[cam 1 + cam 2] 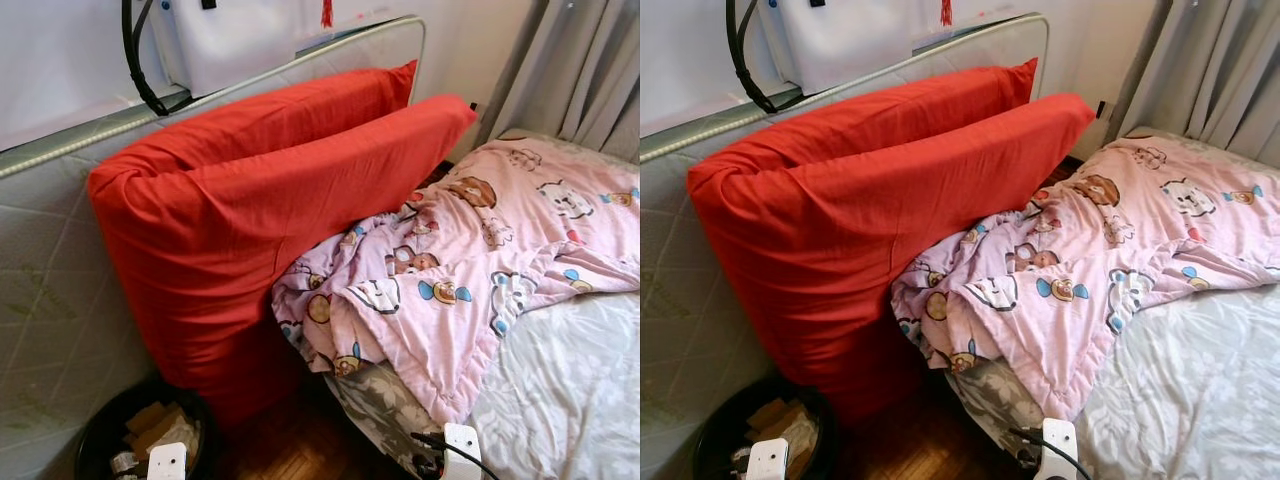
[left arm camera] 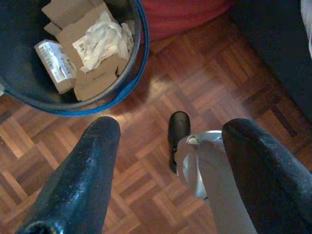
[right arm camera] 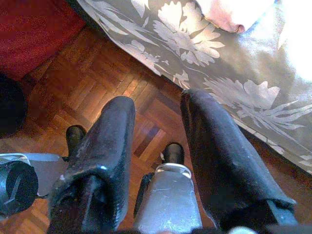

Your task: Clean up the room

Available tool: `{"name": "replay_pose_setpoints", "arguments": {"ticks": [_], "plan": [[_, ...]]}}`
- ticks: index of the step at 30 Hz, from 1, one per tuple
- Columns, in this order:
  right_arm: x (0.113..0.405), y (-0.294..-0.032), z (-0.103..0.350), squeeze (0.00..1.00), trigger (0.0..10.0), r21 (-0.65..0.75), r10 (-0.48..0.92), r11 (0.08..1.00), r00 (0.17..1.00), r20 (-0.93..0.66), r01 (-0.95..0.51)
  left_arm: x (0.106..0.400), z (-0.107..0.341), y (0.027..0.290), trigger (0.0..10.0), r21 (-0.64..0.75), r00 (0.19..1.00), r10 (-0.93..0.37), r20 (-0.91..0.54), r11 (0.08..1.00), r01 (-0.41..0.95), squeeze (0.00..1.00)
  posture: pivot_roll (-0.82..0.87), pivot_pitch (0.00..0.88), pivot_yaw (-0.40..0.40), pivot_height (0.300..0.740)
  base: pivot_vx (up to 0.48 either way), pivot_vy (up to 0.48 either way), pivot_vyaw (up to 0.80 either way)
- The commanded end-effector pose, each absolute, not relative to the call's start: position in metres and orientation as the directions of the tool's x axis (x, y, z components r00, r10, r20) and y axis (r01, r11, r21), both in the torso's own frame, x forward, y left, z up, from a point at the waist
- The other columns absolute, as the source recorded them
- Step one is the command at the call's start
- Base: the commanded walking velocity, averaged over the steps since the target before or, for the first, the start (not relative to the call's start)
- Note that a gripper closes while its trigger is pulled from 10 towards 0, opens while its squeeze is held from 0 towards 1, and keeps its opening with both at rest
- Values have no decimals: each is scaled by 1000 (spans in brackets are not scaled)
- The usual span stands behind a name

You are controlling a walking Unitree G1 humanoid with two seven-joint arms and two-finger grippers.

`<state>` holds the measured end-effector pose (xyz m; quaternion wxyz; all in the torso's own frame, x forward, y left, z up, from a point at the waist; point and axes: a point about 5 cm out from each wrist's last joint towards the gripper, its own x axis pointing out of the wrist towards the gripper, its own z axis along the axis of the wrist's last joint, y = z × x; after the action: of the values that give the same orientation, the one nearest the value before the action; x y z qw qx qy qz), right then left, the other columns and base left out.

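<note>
Both tools hang empty over the parquet floor beside the bed.

The left tool, fingers spread, hangs above the wood parquet floor, just short of the round black bin holding cardboard scraps and crumpled paper. The right tool, also released, hangs near the grey floral bedsheet. Beyond both, a rumpled pink cartoon-print quilt touches the large red cushion.
</note>
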<state>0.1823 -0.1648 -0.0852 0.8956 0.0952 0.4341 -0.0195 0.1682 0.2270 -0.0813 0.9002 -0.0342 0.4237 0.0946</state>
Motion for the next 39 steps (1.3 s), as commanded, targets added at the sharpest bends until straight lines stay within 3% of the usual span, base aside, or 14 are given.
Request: {"name": "replay_pose_setpoints", "arguments": {"ticks": [1, 8, 33, 39], "plan": [[182, -167, -85, 0, 10000, 149, 36, 980, 624, -781, 131, 163, -84, 227, 10000, 15, 605, 141, -784, 978, -208, 0, 48, 67, -15, 740, 0, 0, 0], [181, -168, -86, 0, 10000, 145, 30, 980, 621, -783, 136, 163, -84, 227, 10000, 14, 606, 142, -783, 977, -212, 0, 47, 67, -14, 740, 0, 0, 0], [184, -166, -84, 0, 10000, 148, 35, 981, 628, -778, 128, 163, -84, 227, 10000, 18, 607, 141, -782, 979, -204, 0, 50, 62, -11, 740, 286, 0, 0], [186, -165, -83, 0, 10000, 152, 34, 980, 642, -766, 129, 163, -83, 228, 10000, 27, 617, 152, -772, 978, -207, 0, 47, 69, -6, 740, 0, 0, 0]]}}
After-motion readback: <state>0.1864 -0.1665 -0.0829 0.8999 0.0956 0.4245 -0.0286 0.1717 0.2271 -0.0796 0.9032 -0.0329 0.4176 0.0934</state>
